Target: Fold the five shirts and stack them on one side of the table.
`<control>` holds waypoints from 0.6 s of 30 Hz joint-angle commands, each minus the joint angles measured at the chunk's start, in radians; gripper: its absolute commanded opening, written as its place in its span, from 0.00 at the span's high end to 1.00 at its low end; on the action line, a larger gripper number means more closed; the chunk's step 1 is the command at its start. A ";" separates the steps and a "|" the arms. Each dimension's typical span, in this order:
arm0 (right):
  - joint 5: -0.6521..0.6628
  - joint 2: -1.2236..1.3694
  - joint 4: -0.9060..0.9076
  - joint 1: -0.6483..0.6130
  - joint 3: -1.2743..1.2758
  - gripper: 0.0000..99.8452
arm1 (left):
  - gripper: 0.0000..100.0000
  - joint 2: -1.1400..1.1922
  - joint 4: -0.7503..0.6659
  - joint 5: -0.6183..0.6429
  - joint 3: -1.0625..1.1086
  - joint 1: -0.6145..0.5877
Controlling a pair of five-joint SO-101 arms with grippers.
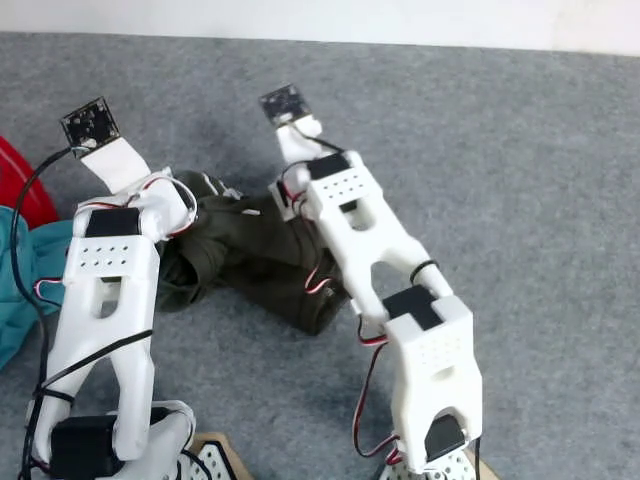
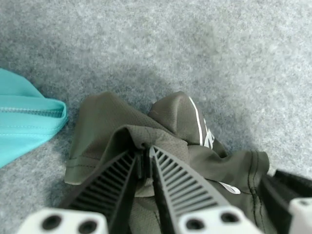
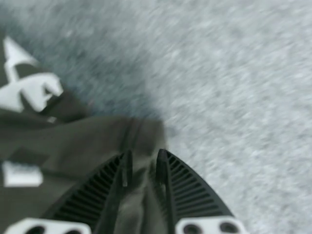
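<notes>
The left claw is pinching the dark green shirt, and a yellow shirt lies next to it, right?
Not quite: next to it lies a teal shirt, not a yellow one, as the left wrist view shows. The left claw is pinching the dark green shirt.

grey carpeted table (image 1: 540, 140), white wall (image 1: 450, 20) — behind

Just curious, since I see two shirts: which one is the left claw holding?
The dark olive shirt: the left gripper is shut on it. The teal shirt lies apart, untouched.
</notes>
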 commanded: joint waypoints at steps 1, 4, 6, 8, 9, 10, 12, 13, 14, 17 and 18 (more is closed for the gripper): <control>-0.009 -0.030 0.042 -0.024 -0.048 0.90 | 0.99 -0.007 -0.018 0.006 -0.005 -0.012; -0.011 -0.061 0.048 -0.024 -0.027 0.90 | 0.99 -0.007 -0.018 0.006 -0.005 -0.012; -0.011 -0.091 0.048 -0.024 0.008 0.90 | 0.99 -0.007 -0.018 0.006 -0.005 -0.012; -0.011 -0.116 0.045 -0.039 0.048 0.90 | 0.99 -0.007 -0.029 0.006 -0.004 -0.012; -0.011 -0.127 0.031 -0.042 0.070 0.90 | 0.99 -0.007 -0.032 0.006 0.001 -0.012; -0.011 -0.134 0.018 -0.044 0.096 0.90 | 0.99 -0.007 -0.032 0.008 0.002 -0.012; -0.009 -0.148 -0.004 -0.045 0.137 0.90 | 0.99 -0.007 -0.032 0.008 0.005 -0.012; -0.008 -0.154 -0.013 -0.045 0.154 0.90 | 0.99 -0.007 -0.032 0.008 0.005 -0.012; -0.006 -0.157 -0.015 -0.045 0.162 0.90 | 0.99 -0.007 -0.032 0.008 0.005 -0.012; -0.003 -0.154 -0.015 -0.045 0.173 0.91 | 0.99 -0.007 -0.032 0.008 0.005 -0.012; -0.003 -0.150 -0.016 -0.042 0.173 0.93 | 0.99 -0.007 -0.032 0.008 0.005 -0.012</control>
